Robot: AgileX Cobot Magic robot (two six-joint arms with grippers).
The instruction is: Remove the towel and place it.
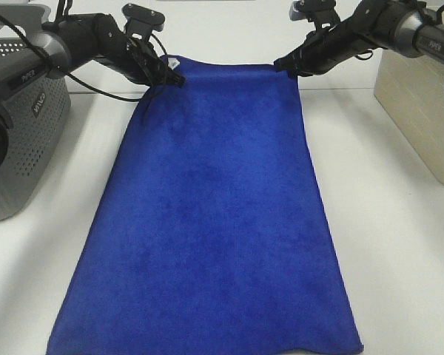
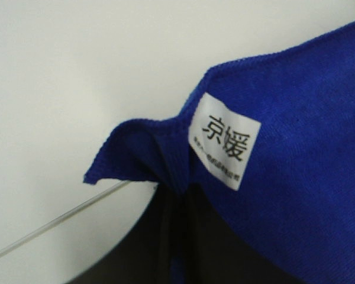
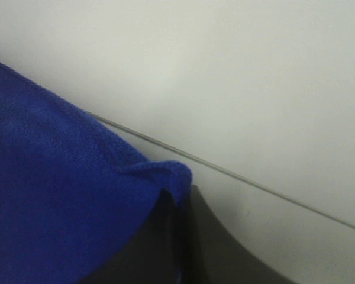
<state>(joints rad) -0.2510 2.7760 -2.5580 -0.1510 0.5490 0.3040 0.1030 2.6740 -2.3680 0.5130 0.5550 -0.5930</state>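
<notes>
1. I have the towel (image 1: 207, 214) spread along the white counter (image 1: 399, 244), its far end still held up off it, its long axis running from the far edge, where both arms are, toward the near edge of the high view.

2. My left tool (image 1: 165, 74) is clenched on the far left corner of the towel. The left wrist view shows the cloth bunched at the jaws with the white tag (image 2: 225, 141) just beside the pinch.

3. My right tool (image 1: 287, 68) is clenched on the far right corner. The right wrist view shows the hem folded over right at the closed jaws.

4. The relation I care about: the whole length of the towel lies away from both tools, toward the near edge. Each arm holds its own corner, so neither is nearer; the far hem is stretched between them.

5. The grey perforated basket (image 1: 29, 133) stands to the left, just beside the towel's left edge, and a pale box (image 1: 422, 103) stands well apart on the right.

6. My judgement: the towel looks mostly laid out already, so what is left is lowering the far end and letting go of both corners. The risk I see is a corner snagging on a jaw and rumpling the far hem.
</notes>
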